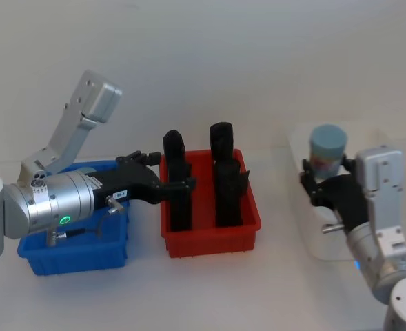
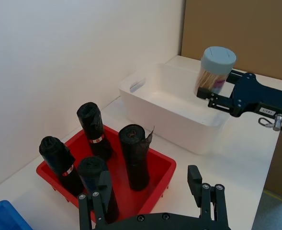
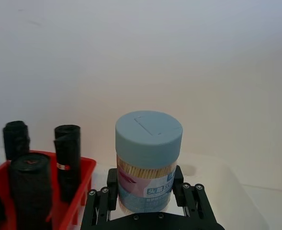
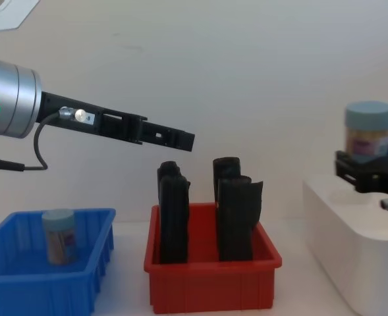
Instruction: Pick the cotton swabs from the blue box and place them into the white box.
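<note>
Blue box [image 4: 22, 293], red bin [image 4: 210, 289] and white box [image 2: 172, 120] are smooth plastic; the cotton swabs jar [image 3: 148, 187] is clear, matt-lidded.

There are two small clear cylindrical cotton-swab jars [image 4: 367, 135] with pale blue-grey lids and tan contents. Four tall black upright rolls [image 2: 136, 155] are in view. The plastic containers number three: one shallow bright blue box [image 4: 42, 293], one red rectangular bin [image 4: 210, 289] and one large plain white box [image 2: 169, 124].

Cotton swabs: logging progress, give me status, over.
Right gripper shut on cotton swab jar above white box. Left gripper open, raised over red bin. Second jar in blue box. Nothing blocking the drop.
</note>
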